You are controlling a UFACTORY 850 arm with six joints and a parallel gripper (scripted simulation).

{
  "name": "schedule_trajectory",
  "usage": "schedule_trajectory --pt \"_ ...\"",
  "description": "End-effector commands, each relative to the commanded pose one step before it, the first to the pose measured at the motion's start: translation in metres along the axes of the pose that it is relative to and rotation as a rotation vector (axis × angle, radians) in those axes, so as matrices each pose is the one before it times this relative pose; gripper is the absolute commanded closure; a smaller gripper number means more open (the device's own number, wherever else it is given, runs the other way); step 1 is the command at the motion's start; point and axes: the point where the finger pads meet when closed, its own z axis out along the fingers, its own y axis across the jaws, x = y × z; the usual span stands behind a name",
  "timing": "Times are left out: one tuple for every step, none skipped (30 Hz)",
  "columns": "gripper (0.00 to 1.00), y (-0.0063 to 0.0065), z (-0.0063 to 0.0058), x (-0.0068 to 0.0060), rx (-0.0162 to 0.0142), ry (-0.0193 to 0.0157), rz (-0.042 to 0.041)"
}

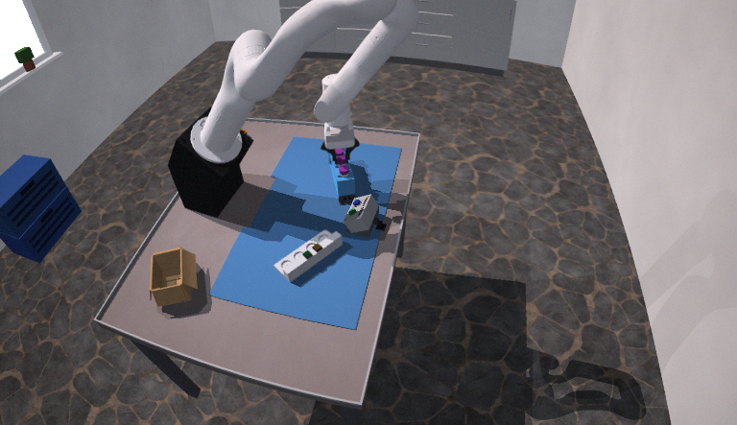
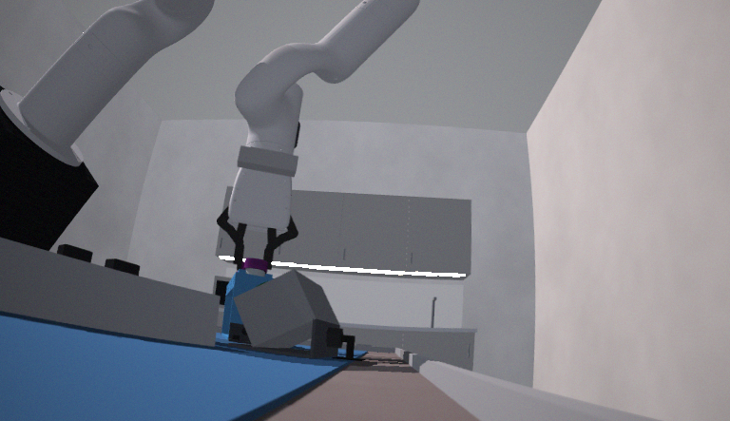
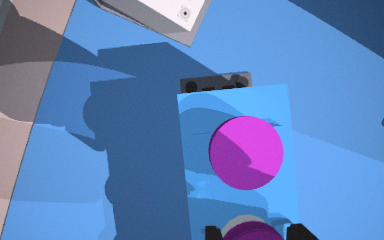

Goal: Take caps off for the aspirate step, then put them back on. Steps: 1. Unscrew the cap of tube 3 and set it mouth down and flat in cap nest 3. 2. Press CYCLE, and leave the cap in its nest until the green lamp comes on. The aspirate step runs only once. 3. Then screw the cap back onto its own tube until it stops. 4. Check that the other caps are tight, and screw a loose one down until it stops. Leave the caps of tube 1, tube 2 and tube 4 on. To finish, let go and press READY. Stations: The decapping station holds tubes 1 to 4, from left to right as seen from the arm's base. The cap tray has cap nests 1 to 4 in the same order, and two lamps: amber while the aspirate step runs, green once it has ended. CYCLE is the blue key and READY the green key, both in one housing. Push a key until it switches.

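The light-blue decapping station stands on the blue mat, with magenta caps on its tubes. My gripper points straight down and is shut on one magenta cap, which sits on its tube. It is the second cap from the station's end by the key housing. The end cap stands free beside it. Another cap shows between my fingers, behind the held one. The white cap tray lies nearer the front; I see no caps in its nests.
The grey key housing with the blue key and the green key stands tilted just past the station. A cardboard box stands at the table's front left. The arm's black base is at the left.
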Motion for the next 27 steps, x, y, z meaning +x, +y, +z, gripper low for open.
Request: schedule_trajectory --pt "1.0 -0.00039 -0.00014 -0.00003 -0.00863 0.00548 -0.279" --pt "1.0 0.0 0.0 0.0 0.00041 -0.00024 -0.04114" --pt "1.0 0.0 0.0 0.0 -0.00058 0.00031 -0.03726" --pt "1.0 0.00005 0.00005 0.0 0.00003 -0.00002 0.00001" --pt "1.0 -0.00003 -0.00003 0.0 -0.00002 0.00001 -0.00001" --pt "1.0 -0.00001 -0.00001 0.0 -0.00001 0.0 0.0" --pt "1.0 0.0 0.0 0.0 0.0 0.0 0.0" --pt "1.0 0.0 0.0 0.0 0.0 0.0 0.0" --pt "1.0 -0.00001 -0.00001 0.0 0.0 0.0 0.0" --pt "1.0 0.0 0.0 0.0 0.0 0.0 0.0" --pt "1.0 0.0 0.0 0.0 0.0 0.0 0.0" --pt "0.54 0.00005 0.00005 0.00001 0.00003 -0.00002 0.00001" --pt "0.54 -0.00001 -0.00001 0.0 -0.00001 0.00001 0.0" --pt "0.54 -0.00001 -0.00001 0.0 -0.00001 0.00001 0.0" --pt "0.54 -0.00001 -0.00001 0.0 -0.00001 0.0 0.0" --pt "0.54 -0.00001 -0.00001 0.0 0.0 0.0 0.0" --pt "0.54 -0.00001 0.0 0.0 0.0 0.0 0.0" --pt "0.54 0.0 0.0 0.0 0.0 0.0 0.0" --pt "0.54 0.00005 0.00005 0.00001 0.00003 -0.00003 0.00001" --pt "0.54 -0.00002 -0.00002 0.0 -0.00001 0.00001 0.0" --pt "0.54 -0.00001 -0.00001 0.0 -0.00001 0.00001 0.0" --pt "0.54 -0.00001 -0.00001 0.0 -0.00001 0.0 0.0" --pt "0.54 -0.00007 -0.00057 -0.00003 -0.00004 0.00002 0.08332" --pt "0.54 0.0 0.0 0.0 0.0 0.0 0.0" --pt "0.54 0.0 0.0 0.0 0.0 0.0 0.0" --pt "0.54 0.00003 -0.00046 -0.00004 0.00002 -0.00001 0.08334" --pt "0.54 -0.00001 -0.00051 -0.00004 0.0 0.0 0.08333"
